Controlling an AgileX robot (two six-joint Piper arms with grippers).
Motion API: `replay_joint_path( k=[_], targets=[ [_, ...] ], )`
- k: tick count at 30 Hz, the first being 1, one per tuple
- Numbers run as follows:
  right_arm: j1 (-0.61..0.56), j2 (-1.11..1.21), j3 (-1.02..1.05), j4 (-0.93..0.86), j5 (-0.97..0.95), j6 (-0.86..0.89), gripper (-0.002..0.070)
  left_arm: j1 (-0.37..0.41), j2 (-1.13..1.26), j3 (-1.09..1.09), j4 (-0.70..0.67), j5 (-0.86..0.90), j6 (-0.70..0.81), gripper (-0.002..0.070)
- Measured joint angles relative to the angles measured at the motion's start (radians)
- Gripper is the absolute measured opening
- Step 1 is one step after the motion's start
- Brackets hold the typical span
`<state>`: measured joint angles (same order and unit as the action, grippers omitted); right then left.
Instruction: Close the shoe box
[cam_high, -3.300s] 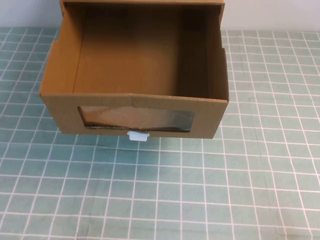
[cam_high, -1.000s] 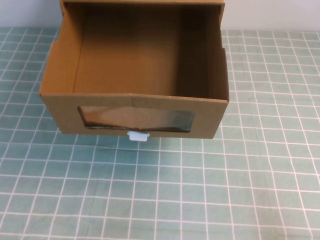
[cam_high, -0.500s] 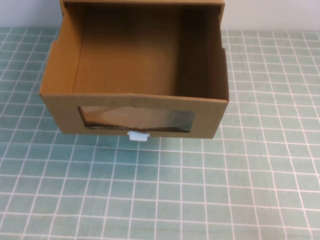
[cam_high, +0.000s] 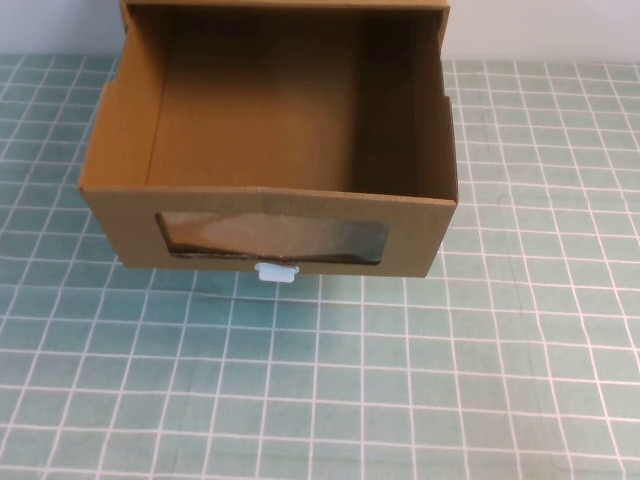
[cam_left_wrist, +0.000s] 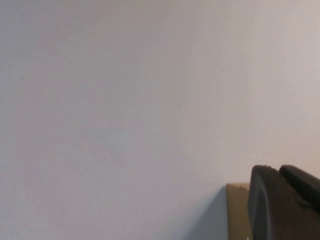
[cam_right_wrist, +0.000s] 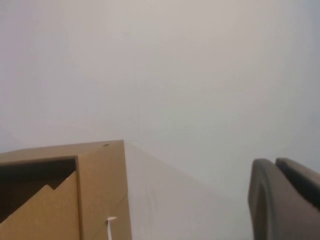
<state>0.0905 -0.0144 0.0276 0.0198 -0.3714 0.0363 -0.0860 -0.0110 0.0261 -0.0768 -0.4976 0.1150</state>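
The shoe box (cam_high: 120, 215) stands at the back middle of the table in the high view. Its drawer is pulled out toward me, open at the top and empty inside. The front has a clear window (cam_high: 270, 238) with a small white pull tab (cam_high: 277, 272) just below it. Neither arm shows in the high view. In the left wrist view my left gripper (cam_left_wrist: 277, 170) is shut with nothing in it, facing a pale wall beside a strip of brown cardboard (cam_left_wrist: 237, 212). In the right wrist view my right gripper (cam_right_wrist: 274, 162) is likewise shut and empty, apart from a brown cardboard corner (cam_right_wrist: 100, 185).
A green mat with a white grid (cam_high: 400, 380) covers the table in front of the box and on both sides of it. A pale wall (cam_high: 540, 30) stands behind the box.
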Motion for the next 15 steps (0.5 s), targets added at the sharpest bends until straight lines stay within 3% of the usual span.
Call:
replay_joint_path(
  k=[5, 10, 15],
  targets=[
    [0.000, 0.000, 0.000, 0.000, -0.086, 0.000, -0.0014, 0.000, 0.000, 0.000, 0.000, -0.095, -0.140, -0.0005],
    [0.000, 0.000, 0.000, 0.006, -0.312, 0.009, -0.0014, 0.000, 0.000, 0.000, 0.000, -0.213, -0.308, -0.0005],
    [0.000, 0.000, -0.074, 0.026, -0.376, 0.105, -0.0014, 0.000, -0.002, -0.108, -0.001, -0.197, -0.356, -0.0005]
  ],
)
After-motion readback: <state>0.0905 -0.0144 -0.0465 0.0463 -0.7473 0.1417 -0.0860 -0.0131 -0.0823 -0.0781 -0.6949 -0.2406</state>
